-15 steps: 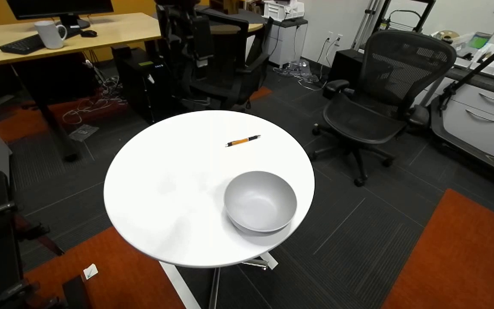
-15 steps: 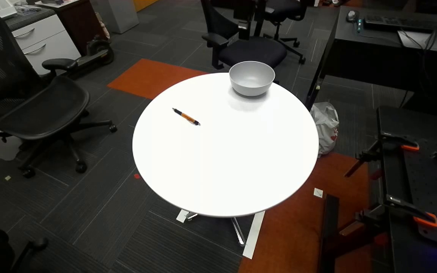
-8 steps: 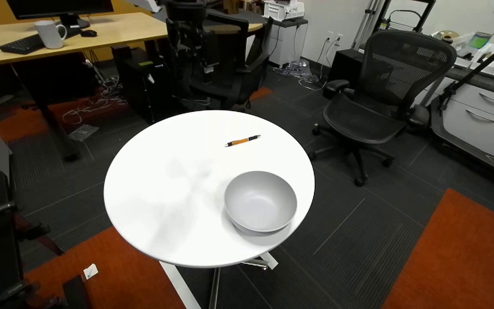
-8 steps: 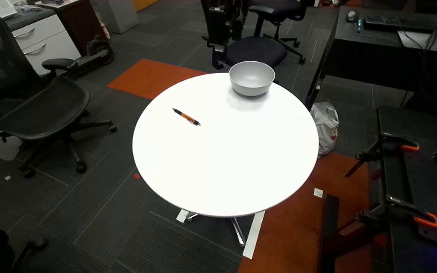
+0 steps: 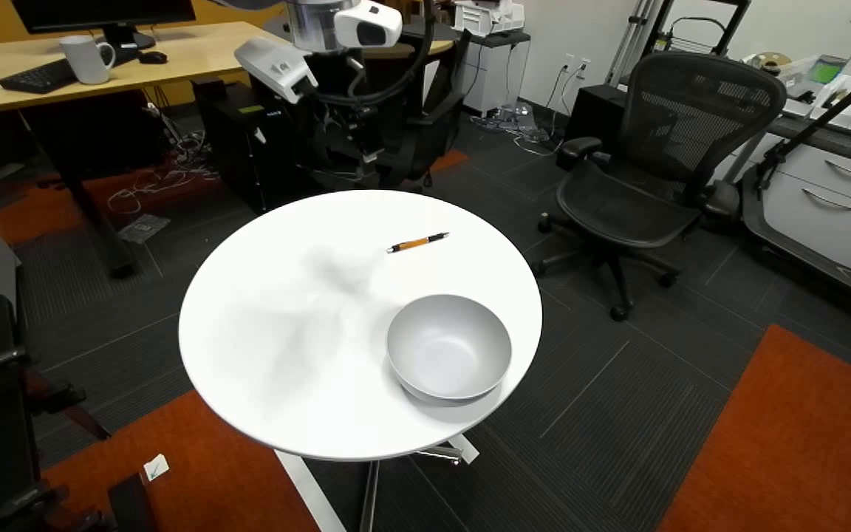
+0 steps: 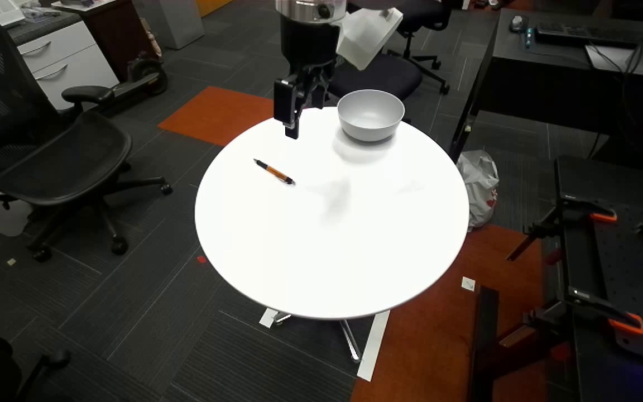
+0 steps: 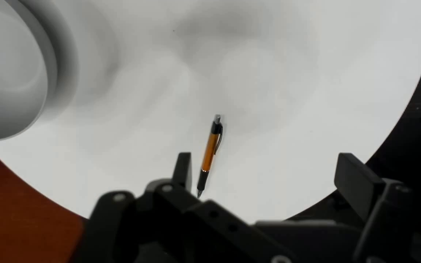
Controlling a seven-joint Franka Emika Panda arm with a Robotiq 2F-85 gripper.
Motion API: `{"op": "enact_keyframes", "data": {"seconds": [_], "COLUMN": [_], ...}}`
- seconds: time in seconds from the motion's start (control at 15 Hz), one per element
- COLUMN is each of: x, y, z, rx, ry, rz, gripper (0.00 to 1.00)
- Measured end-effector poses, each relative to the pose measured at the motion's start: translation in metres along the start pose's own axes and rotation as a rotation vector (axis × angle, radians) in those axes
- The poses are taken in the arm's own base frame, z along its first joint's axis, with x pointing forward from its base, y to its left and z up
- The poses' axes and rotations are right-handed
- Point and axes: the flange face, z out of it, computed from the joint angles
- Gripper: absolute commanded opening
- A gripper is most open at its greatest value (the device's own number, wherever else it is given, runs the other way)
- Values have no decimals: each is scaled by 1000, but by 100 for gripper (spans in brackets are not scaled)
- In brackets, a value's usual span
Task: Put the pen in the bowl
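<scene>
The pen is orange with black ends and lies on the white round table. It shows in both exterior views and in the wrist view. The plain grey bowl stands upright near the table's edge in both exterior views. Part of it shows at the left of the wrist view. My gripper is open and empty, with its fingers wide apart. It hangs above the table's edge in an exterior view. In the wrist view the pen appears between the fingers, close to the left one, well below them.
The white round table carries the pen and bowl. An office chair stands beside it. Another black chair stands behind the bowl. A desk with a mug is further back. A dark workbench with clamps is nearby.
The arm and gripper have come down and moved toward the table, and the arm's white parts now show. Shadows on the table have shifted. The pen and bowl have not moved.
</scene>
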Motion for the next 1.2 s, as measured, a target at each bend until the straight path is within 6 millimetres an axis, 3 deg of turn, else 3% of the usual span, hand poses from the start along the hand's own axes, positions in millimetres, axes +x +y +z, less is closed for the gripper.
{"op": "enact_keyframes", "data": {"seconds": [0.4,0.87,1.2], "x": [23,56,67], "y": [18,28,27], "z": [49,74,102], "rx": [-16,-35,-42], "ry": [33,67,66], "rz": [56,72,79], "gripper": [100,100,100]}}
